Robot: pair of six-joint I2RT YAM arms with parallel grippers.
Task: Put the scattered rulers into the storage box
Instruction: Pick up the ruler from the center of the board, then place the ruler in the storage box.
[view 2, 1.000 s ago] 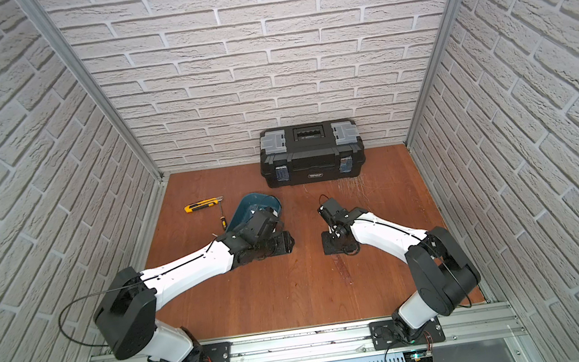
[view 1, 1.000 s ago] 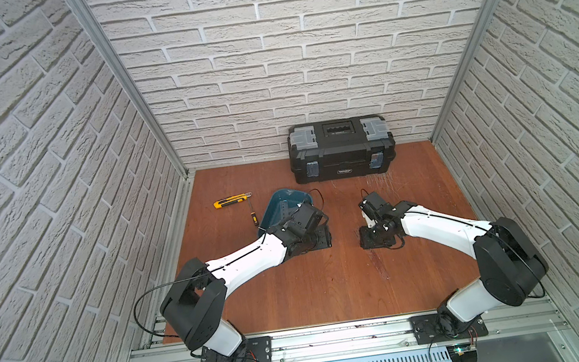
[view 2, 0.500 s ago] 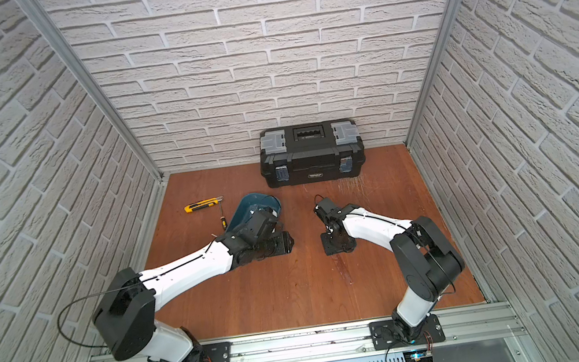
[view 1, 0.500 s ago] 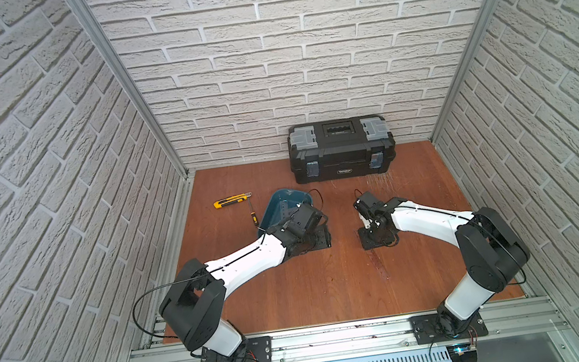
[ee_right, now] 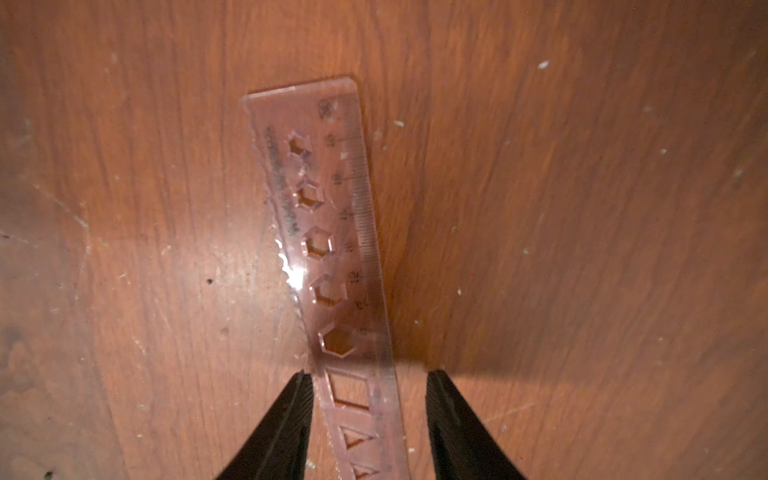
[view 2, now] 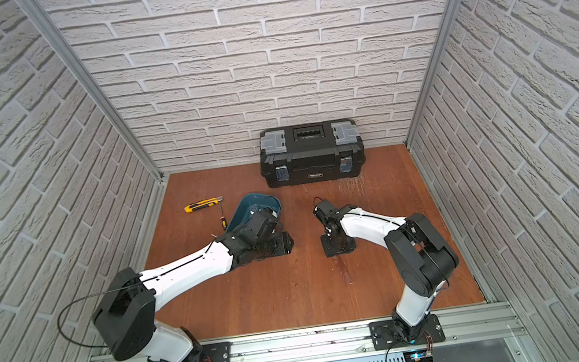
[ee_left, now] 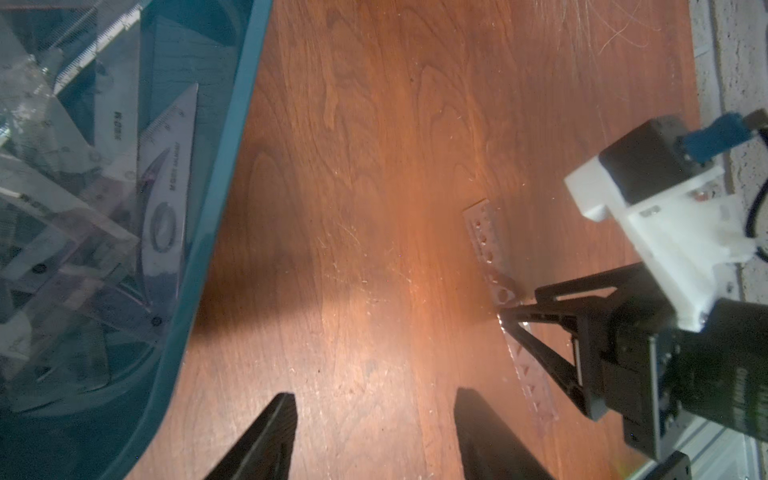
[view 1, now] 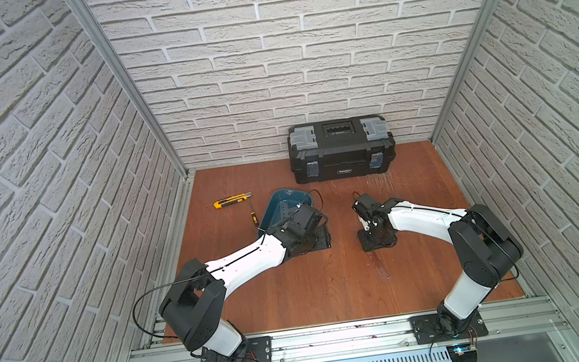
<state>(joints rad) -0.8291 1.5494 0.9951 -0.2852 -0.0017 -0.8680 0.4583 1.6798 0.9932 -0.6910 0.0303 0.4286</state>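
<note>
The teal storage box (view 1: 285, 201) (view 2: 254, 204) sits left of centre, partly under my left wrist. Several clear rulers (ee_left: 166, 166) and set squares are piled inside its rim (ee_left: 232, 166). One clear ruler (ee_right: 332, 232) (ee_left: 486, 237) with cut-out shapes lies flat on the wood floor. My right gripper (ee_right: 368, 374) (view 1: 375, 241) is down over that ruler, jaws open astride it. One finger sits at the ruler's edge and the other stands clear of it. My left gripper (ee_left: 374, 392) (view 1: 310, 242) hangs open over bare wood beside the box, holding nothing.
A black toolbox (view 1: 341, 153) stands against the back wall. A yellow utility knife (view 1: 231, 200) and a small screwdriver (view 1: 253, 216) lie left of the box. Brick walls close in the floor on three sides.
The right arm's elbow has swung inward and toward the back while its gripper stays low over the ruler. The left arm has not moved.
</note>
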